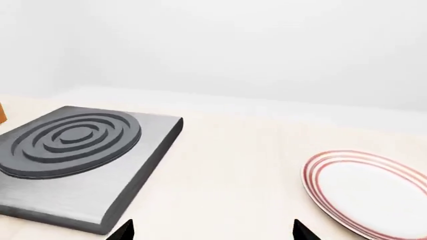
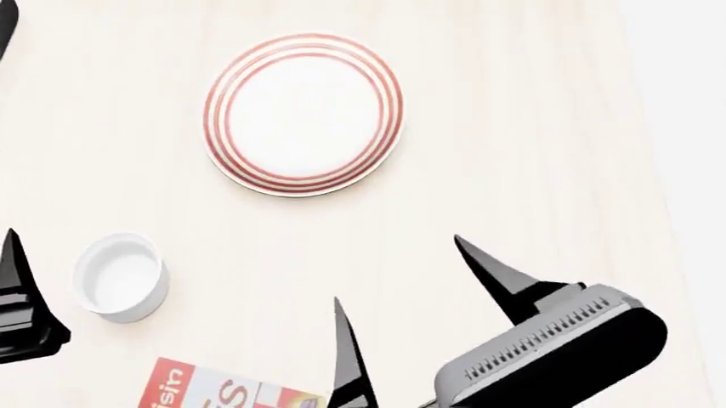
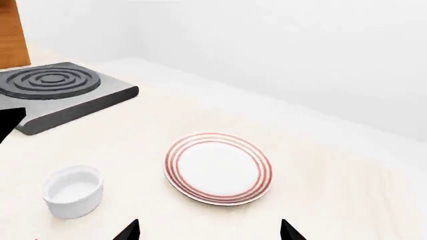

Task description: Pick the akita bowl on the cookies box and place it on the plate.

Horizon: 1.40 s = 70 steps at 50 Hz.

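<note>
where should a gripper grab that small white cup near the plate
Take the white cup by its rim, one finger inside, one outside, coming straight down. It stands upright and open-topped, with free table around it. The right gripper is open; the cookies box lies near the cup.

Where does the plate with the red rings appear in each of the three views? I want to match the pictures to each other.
Head view: the plate lies in the upper middle, whole and empty.
Left wrist view: it sits at the lower right, cut by the picture's edge.
Right wrist view: it lies near the centre, a little low.
Shared landmark: the small white cup shows in the head and right wrist views; the grey burner plate shows in both wrist views.
</note>
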Motion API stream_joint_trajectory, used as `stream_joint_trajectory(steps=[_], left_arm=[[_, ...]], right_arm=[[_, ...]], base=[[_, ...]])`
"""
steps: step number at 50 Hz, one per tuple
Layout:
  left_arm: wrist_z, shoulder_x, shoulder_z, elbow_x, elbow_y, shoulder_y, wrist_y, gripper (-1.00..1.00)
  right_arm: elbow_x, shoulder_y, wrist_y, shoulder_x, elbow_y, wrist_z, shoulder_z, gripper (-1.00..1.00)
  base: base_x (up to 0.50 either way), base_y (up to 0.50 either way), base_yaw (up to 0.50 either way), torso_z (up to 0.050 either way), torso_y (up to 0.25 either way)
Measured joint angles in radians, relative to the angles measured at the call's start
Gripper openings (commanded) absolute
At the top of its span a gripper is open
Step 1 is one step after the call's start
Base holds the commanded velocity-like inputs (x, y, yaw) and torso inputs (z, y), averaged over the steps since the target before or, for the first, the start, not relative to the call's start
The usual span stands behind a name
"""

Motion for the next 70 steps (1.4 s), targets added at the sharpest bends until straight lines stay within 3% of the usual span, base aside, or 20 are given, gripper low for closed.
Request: stream_joint_trajectory(steps=[12,24,45,70], left_arm=[[-0.037,-0.024,-0.015,-0.009,0.013,-0.052,-0.076,1.0],[-0.051,-0.037,-0.019,-0.011,0.015,-0.071,-0.1,1.0],[-0.055,-0.043,-0.017,-0.009,0.008,-0.068,-0.091,1.0],[-0.06,-0.049,-0.016,-0.011,0.004,-0.06,-0.08,1.0]], right_arm=[[0.28,0.256,0.336,0.073,-0.118,-0.053,-0.046,1.0],[0.687,0.455,0.565,0.087,-0.148,0.021,-0.044,1.0],[1.048,0.645,0.661,0.059,-0.158,0.177,-0.151,1.0],[1.173,0.768,0.726,-0.035,-0.159,0.317,-0.342,1.0]], base=[[0.0,0.0,0.0,0.0,0.0],[0.0,0.0,0.0,0.0,0.0],[0.0,0.0,0.0,0.0,0.0],[0.0,0.0,0.0,0.0,0.0]])
